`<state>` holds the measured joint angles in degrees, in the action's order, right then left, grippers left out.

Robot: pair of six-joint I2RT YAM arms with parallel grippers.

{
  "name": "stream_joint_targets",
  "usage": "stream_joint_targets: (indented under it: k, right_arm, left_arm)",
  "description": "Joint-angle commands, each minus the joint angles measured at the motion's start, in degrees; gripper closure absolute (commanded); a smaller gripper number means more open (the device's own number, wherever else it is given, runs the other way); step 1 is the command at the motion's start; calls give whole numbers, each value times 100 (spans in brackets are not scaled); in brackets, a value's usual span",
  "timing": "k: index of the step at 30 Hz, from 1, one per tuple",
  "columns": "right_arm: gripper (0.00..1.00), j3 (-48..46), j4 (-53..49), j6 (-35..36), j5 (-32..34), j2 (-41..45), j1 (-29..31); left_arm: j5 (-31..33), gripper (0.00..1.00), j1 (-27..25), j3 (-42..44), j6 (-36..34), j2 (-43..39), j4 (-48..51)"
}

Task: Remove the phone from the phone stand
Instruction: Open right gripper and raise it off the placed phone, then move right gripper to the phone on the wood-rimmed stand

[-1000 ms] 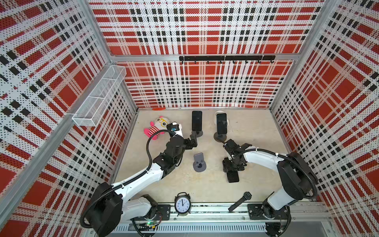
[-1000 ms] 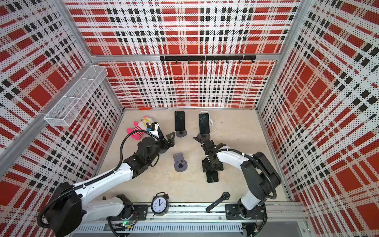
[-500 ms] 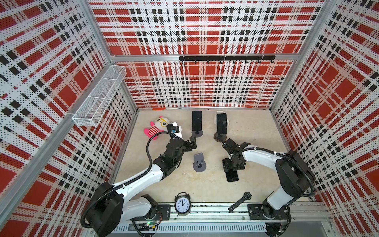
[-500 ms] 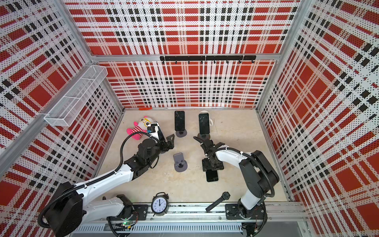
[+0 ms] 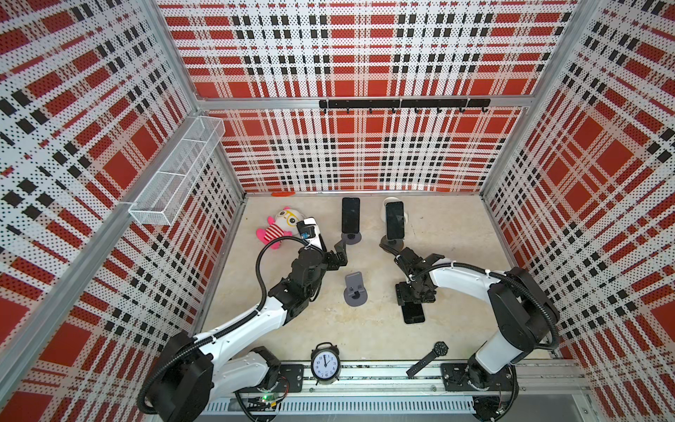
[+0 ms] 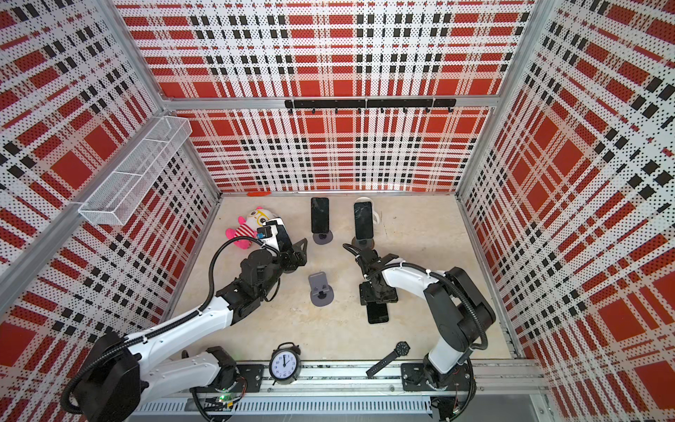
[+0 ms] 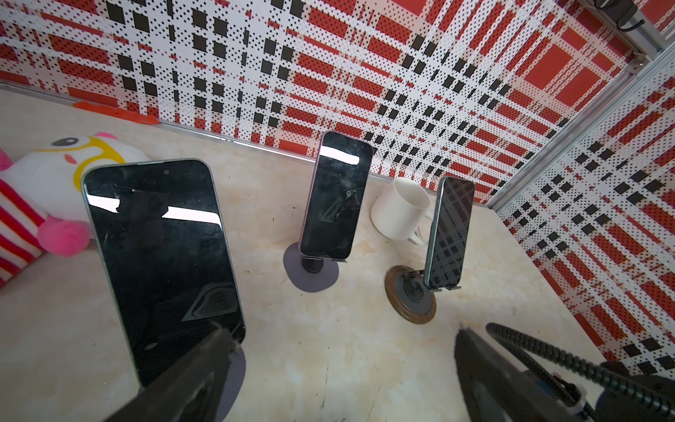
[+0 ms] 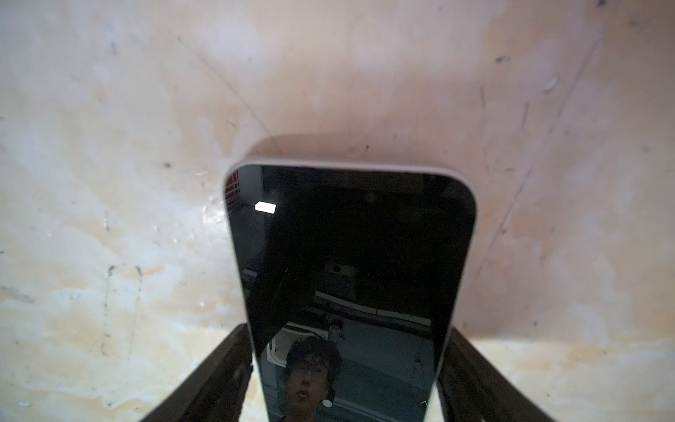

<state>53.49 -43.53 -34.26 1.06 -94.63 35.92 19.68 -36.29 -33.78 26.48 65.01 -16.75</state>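
Note:
A black-screened phone (image 8: 347, 255) in a pale case lies flat on the table (image 5: 414, 314), to the right of an empty grey phone stand (image 5: 354, 290). My right gripper (image 8: 347, 330) hangs low over its far end. It is open, with its fingers (image 8: 226, 365) on either side of the phone and a slim gap at each edge. My left gripper (image 7: 342, 331) is wide open and empty near the middle left (image 5: 339, 252). One finger is beside the foot of a big phone (image 7: 160, 263) that leans on a grey stand.
Two more phones stand at the back, one (image 5: 350, 215) on a grey base, one (image 5: 394, 219) on a wood-ringed base in front of a white mug (image 7: 398, 212). A plush toy (image 5: 279, 226) lies back left. An alarm clock (image 5: 325, 363) and a wristwatch (image 5: 429, 358) sit at the front rail.
The right gripper's jaws have parted slightly from the phone, which stays flat on the table. Neither arm has visibly shifted.

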Motion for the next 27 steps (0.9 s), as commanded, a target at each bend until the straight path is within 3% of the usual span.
stream_joint_targets:
  k: [1,14,18,24,27]
  right_arm:
    - [21,-25,41,-106,238,-263,89]
    - [16,153,125,-286,833,119,262]
    - [15,238,151,-552,1049,498,271]
    - [4,77,820,-551,1053,1385,298]
    - [4,-25,1332,-547,1530,1818,301]
  left_arm:
    - [36,2,43,123,-90,-102,-159]
    - [33,2,30,77,58,-426,-39]
    - [-23,2,26,123,164,-650,-74]
    - [226,2,43,192,201,-866,-284]
    - [275,2,77,388,292,-873,-787]
